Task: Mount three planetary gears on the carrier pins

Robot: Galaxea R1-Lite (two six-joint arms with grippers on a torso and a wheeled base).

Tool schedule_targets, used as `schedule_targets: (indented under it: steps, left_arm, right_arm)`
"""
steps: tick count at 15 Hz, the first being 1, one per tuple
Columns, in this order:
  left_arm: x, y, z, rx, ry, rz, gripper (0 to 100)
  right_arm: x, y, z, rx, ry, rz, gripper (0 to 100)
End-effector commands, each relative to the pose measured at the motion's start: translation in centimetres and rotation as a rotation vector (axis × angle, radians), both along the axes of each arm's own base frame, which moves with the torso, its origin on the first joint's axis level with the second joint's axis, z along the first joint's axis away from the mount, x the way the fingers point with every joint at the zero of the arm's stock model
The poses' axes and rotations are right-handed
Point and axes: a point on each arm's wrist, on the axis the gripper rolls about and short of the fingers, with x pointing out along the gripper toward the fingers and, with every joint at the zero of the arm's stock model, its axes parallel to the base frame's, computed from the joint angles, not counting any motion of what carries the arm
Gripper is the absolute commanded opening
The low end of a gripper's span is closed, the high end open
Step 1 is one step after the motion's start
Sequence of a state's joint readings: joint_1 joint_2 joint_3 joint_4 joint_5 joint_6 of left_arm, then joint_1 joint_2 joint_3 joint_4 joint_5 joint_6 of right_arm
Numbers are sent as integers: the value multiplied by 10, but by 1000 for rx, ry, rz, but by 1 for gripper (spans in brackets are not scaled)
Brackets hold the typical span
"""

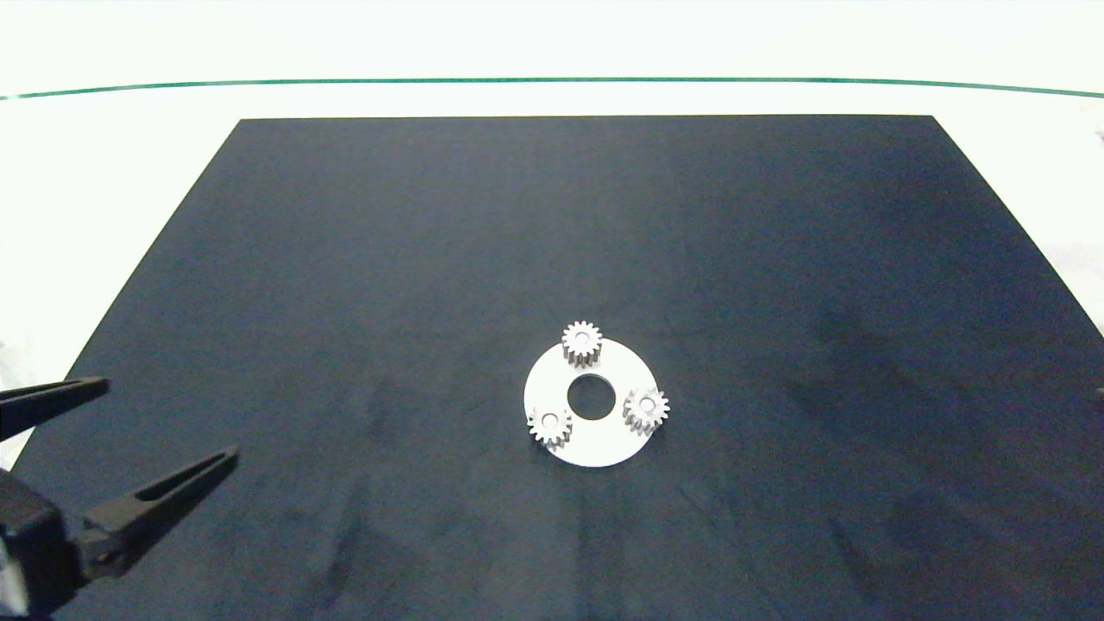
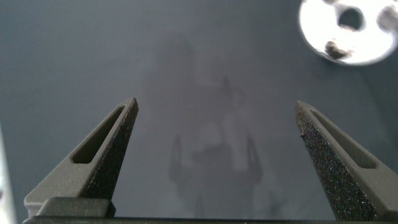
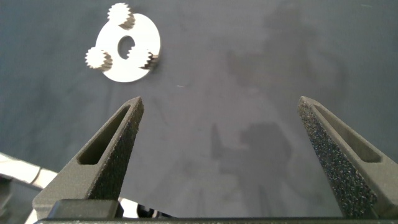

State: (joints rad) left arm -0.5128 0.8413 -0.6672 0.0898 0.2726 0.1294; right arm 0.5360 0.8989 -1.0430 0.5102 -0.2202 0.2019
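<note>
The white carrier disc [image 1: 595,448] lies flat on the dark mat, a little right of centre and towards the front. Three small silver planetary gears sit on it in a triangle: one at the far edge [image 1: 581,339], one at the right [image 1: 646,405], one at the left [image 1: 550,423]. Each sits over a carrier pin, which the gear largely hides. My left gripper [image 1: 168,417] hovers open and holding nothing at the mat's front left corner, well away from the disc [image 2: 367,43]. My right gripper [image 3: 219,102] is open too, out of the head view, with the disc [image 3: 134,65] far ahead of it.
A dark mat [image 1: 552,216] covers most of the white table [image 1: 129,172]. A thin green line [image 1: 552,80] runs across the table's far side.
</note>
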Motion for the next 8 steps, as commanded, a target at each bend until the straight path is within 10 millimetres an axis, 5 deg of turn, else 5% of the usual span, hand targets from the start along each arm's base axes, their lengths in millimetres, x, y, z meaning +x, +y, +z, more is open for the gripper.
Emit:
schedule_targets:
  steps: [1, 8]
  left_arm:
    - [-54, 34, 12, -84, -185, 175, 100]
    - [-105, 45, 5, -118, -303, 392, 100]
  right_arm:
    - [-23, -17, 0, 16, -50, -71, 100]
    - [-69, -39, -11, 53, -178, -248, 100]
